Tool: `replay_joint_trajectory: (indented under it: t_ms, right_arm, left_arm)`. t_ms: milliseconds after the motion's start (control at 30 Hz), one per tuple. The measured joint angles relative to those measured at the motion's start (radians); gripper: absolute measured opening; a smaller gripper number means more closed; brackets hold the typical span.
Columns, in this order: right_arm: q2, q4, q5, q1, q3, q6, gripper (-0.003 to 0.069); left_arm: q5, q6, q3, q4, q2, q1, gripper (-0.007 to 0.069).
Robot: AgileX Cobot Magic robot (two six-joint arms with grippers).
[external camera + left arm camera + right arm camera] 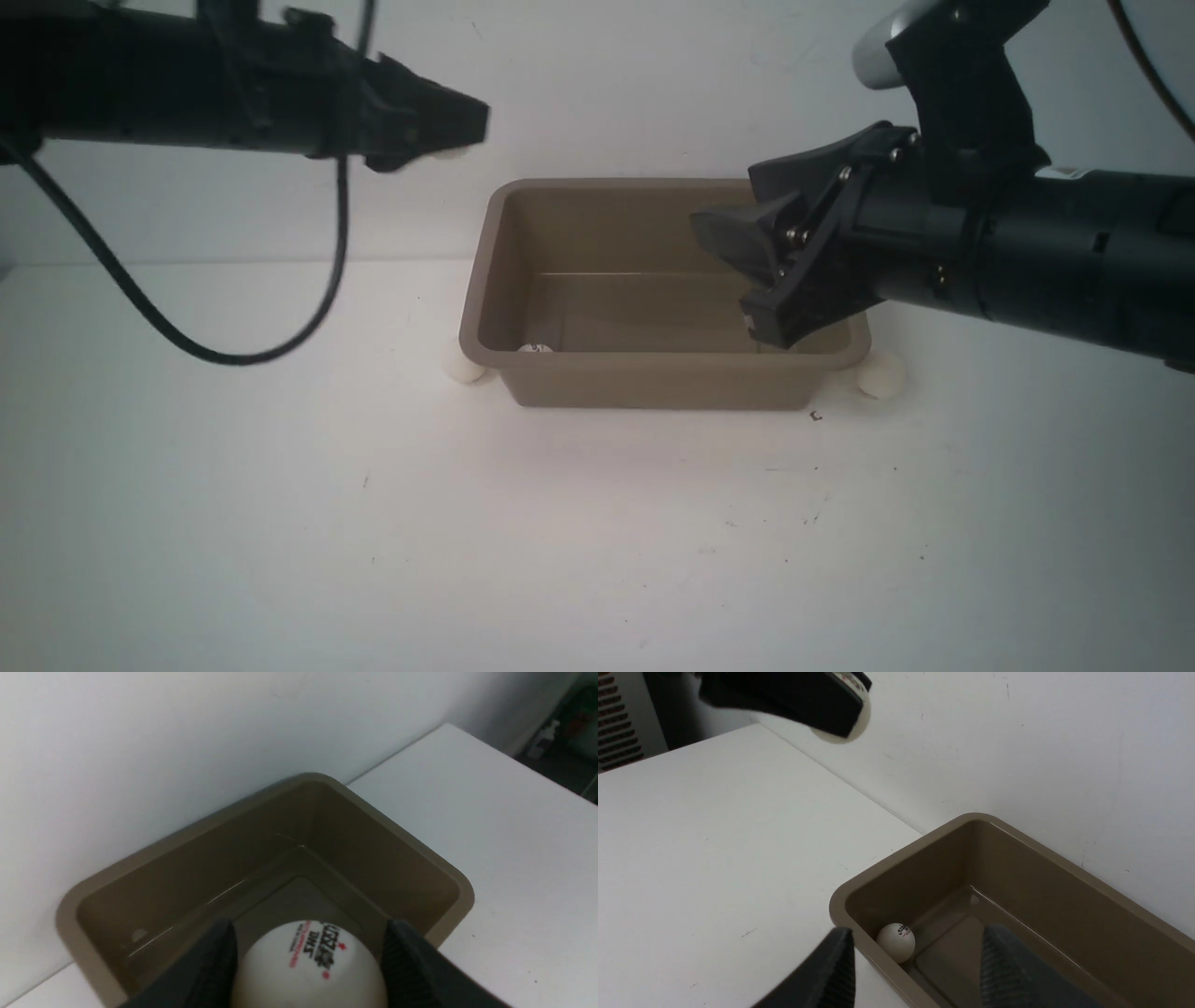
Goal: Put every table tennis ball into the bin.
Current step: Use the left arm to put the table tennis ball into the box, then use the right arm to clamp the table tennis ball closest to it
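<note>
Table tennis ball one, the held ball (308, 967), sits clamped between the pads of the left gripper (462, 126), logo up. The gripper is raised high near the bin's left end. From the front view it looks level with the left rim rather than over the middle of the opening. The safer move, I judge, is to carry it a little further right and lower it toward the floor of the bin (653, 385) before letting go, since a light ball dropped from height is likely to bounce out or glance off the flared rim. Next along, the left loose ball (464, 370) rests on the table (280, 513), touching or just beside the bin's left front corner. The ball in the bin (896, 942) lies in the near left corner, so a release toward the centre avoids striking it. Further right, the right gripper (917, 935) hovers over the bin's right half with its fingers apart and nothing between them. The left arm's path should stay left of it. Last, the right loose ball (879, 373) lies on the table just beside the bin's right front corner.
</note>
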Motion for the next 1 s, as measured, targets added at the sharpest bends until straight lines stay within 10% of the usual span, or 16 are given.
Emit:
replay_joint_trajectory:
  t_ms: [500, 700, 1000]
  right_arm:
    - [0.0, -0.006, 0.0, 0.0, 0.0, 0.0, 0.0345]
    - [-0.003, -0.022, 0.002, 0.0, 0.0, 0.0, 0.0345]
    - [-0.038, -0.03, -0.007, 0.0, -0.008, 0.0, 0.0347]
  left_arm:
    - [-0.347, 0.372, -0.002, -0.319, 0.244, -0.15, 0.047]
    - [-0.245, 0.166, -0.002, -0.221, 0.124, -0.088, 0.0469]
    - [-0.061, -0.336, -0.006, 0.37, -0.155, -0.014, 0.0469]
